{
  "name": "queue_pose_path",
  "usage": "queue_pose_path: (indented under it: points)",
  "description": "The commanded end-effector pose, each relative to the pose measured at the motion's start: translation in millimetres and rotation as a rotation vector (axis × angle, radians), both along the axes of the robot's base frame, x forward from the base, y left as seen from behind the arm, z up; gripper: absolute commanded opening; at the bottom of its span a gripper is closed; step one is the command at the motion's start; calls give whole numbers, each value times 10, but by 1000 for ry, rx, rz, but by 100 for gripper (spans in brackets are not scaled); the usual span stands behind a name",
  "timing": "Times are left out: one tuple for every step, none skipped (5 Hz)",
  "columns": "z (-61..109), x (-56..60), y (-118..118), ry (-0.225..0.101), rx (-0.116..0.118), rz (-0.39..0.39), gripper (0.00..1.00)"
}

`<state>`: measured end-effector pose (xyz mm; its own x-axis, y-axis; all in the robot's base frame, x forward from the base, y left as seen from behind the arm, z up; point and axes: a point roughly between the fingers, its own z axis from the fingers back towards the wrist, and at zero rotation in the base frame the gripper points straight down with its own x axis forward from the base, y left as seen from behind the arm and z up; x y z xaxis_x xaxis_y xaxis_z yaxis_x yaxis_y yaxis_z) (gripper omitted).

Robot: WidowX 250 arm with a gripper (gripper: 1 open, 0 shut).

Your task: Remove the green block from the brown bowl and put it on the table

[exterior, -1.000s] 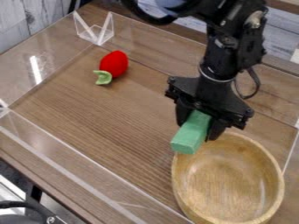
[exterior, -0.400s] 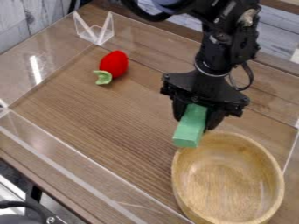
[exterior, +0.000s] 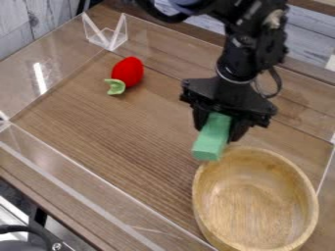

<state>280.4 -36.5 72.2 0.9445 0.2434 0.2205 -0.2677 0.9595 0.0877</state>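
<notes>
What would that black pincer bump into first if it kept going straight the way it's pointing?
Probably the brown bowl, at its upper rim, led by the green block the pincer holds; one view leaves height unclear, so it might be the table instead.

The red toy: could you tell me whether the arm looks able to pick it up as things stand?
Probably not yet: the end effector appears to hold the green block, though nothing visible stands between it and the red toy.
</notes>
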Motion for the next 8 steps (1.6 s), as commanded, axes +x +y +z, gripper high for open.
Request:
queue_pose_path:
  points:
    - [156, 138, 143, -67, -12, -18, 0]
    - [115, 146, 256, -80, -16, -24, 0]
    - [81, 159, 375, -81, -6, -27, 0]
    - [148, 118, 377, -74, -5, -30, 0]
    - [228, 87, 335, -76, -5, -34, 0]
    - [257, 98, 212, -80, 0, -9, 0]
    - [286, 111, 100, -83, 4, 10, 0]
    - [343, 94, 63, -78, -8, 16, 0]
